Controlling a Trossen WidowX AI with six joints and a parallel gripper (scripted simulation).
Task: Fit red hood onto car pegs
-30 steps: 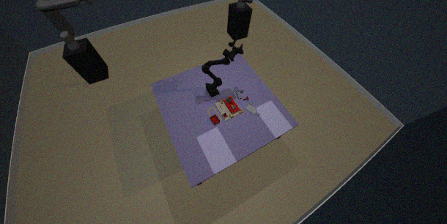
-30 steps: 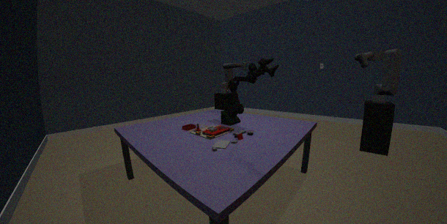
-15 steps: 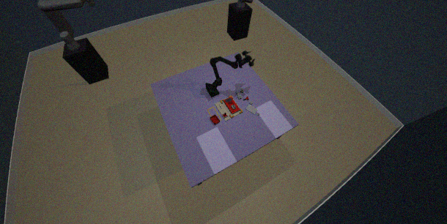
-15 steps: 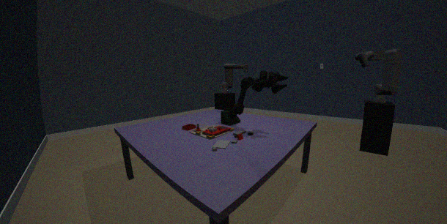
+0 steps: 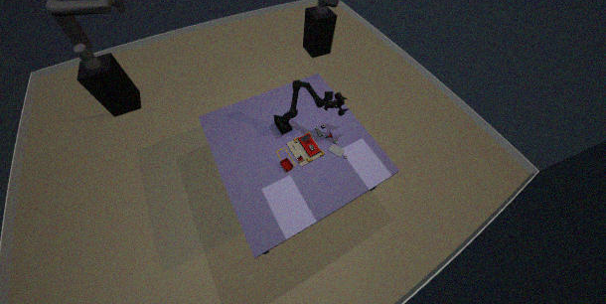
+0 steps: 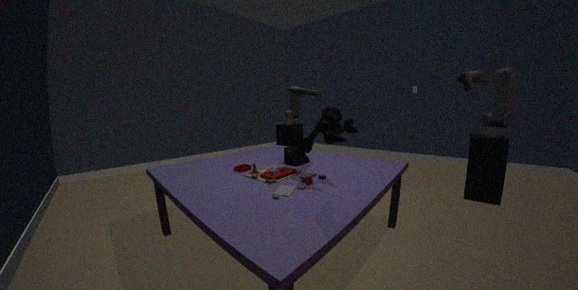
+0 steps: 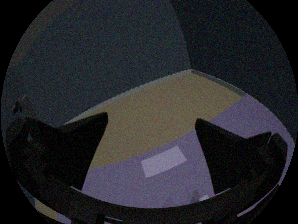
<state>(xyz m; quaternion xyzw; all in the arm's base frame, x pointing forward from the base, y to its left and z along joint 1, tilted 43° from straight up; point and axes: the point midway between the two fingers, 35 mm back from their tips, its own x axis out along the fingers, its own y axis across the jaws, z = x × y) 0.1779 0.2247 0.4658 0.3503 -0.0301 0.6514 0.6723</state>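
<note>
Your black parallel-jaw gripper (image 5: 345,104) (image 6: 352,135) (image 7: 152,120) is spread wide, holding nothing above the purple table (image 5: 233,161) (image 6: 227,210) (image 7: 120,178). The red shell hood (image 5: 286,164) (image 6: 243,168) lies left of the red car chassis (image 5: 308,147) (image 6: 279,172).

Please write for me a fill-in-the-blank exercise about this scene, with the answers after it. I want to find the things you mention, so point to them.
1. The tabletop (image 5: 233,161) (image 6: 227,210) (image 7: 120,182) is coloured ____.
2. The pincer (image 5: 344,104) (image 6: 352,134) (image 7: 152,120) stands ____, with nothing between its fingers.
3. Besides the black arm (image 5: 296,92) (image 6: 314,138), the room has ____ other arms, each on a black pedestal.

Missing words: purple; open; two.
</note>
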